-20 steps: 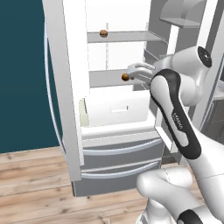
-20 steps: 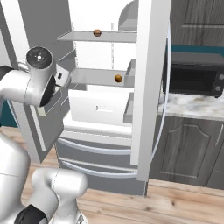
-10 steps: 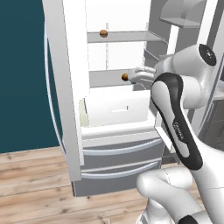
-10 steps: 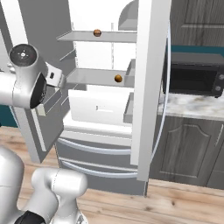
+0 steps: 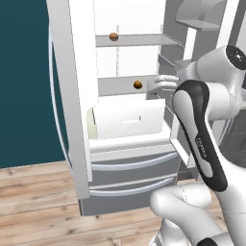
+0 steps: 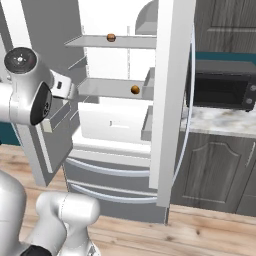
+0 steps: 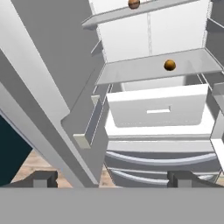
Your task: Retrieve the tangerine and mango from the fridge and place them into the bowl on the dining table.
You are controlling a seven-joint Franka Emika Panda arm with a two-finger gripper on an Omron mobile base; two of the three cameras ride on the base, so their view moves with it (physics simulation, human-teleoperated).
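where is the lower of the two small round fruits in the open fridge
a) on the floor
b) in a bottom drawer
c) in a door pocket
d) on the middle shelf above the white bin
d: the lower fruit sits on the middle shelf, just above the white bin.

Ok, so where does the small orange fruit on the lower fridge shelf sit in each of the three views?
Left base view: the tangerine sits just above centre, on the lower shelf, left of the arm.
Right base view: it is at centre, upper third, near that shelf's right end.
Hand view: it is upper right, on the same shelf.
Shared landmark: the white drawer right below that shelf, in all three.
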